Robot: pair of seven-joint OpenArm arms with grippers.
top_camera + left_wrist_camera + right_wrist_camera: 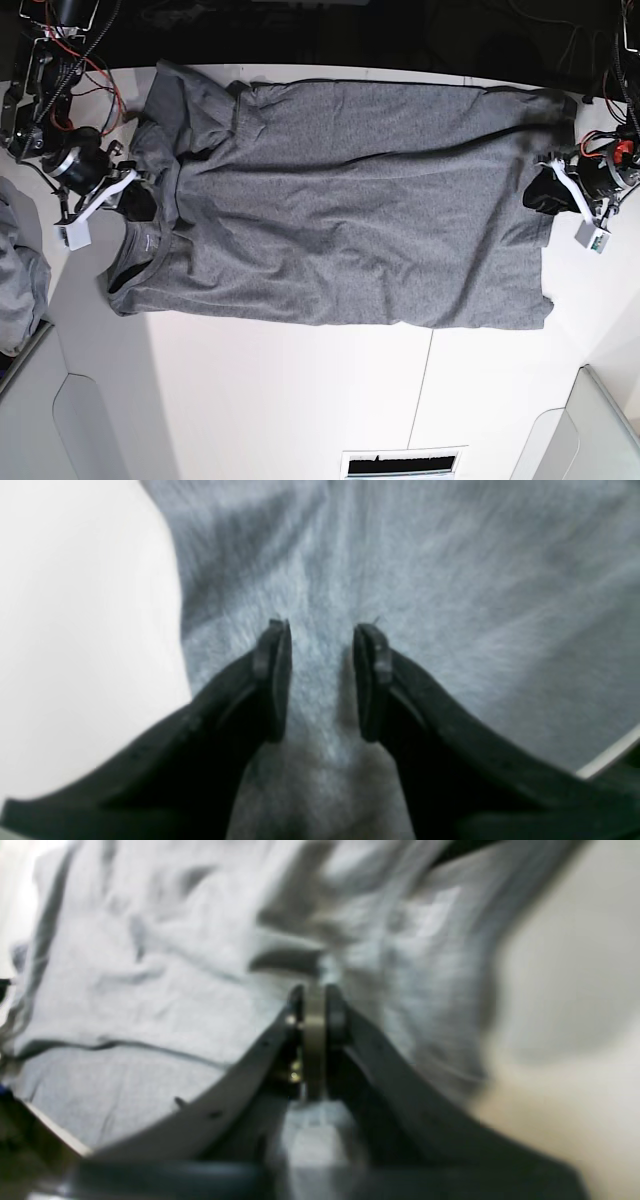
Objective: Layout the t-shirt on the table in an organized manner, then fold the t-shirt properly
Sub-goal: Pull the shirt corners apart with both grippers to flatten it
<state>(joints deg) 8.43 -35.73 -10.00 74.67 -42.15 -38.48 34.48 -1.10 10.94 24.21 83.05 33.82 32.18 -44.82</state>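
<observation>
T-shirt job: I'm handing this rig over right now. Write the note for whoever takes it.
Left gripper: jaws parted, over the t-shirt at its hem end, nothing pinched.
Right gripper: jaws close together at the collar end; the blurred view does not show whether cloth is caught.
T-shirt: spread lengthwise across the table, collar toward the right arm. The far sleeve is tucked over and the body is wrinkled.
Done: rough layout and one lengthwise fold.
Left: smooth out the sleeve and wrinkles, then the remaining folds.

T-shirt (pixel 350 230): matt heathered jersey cloth; table (pixel 300 400): smooth white.
</observation>
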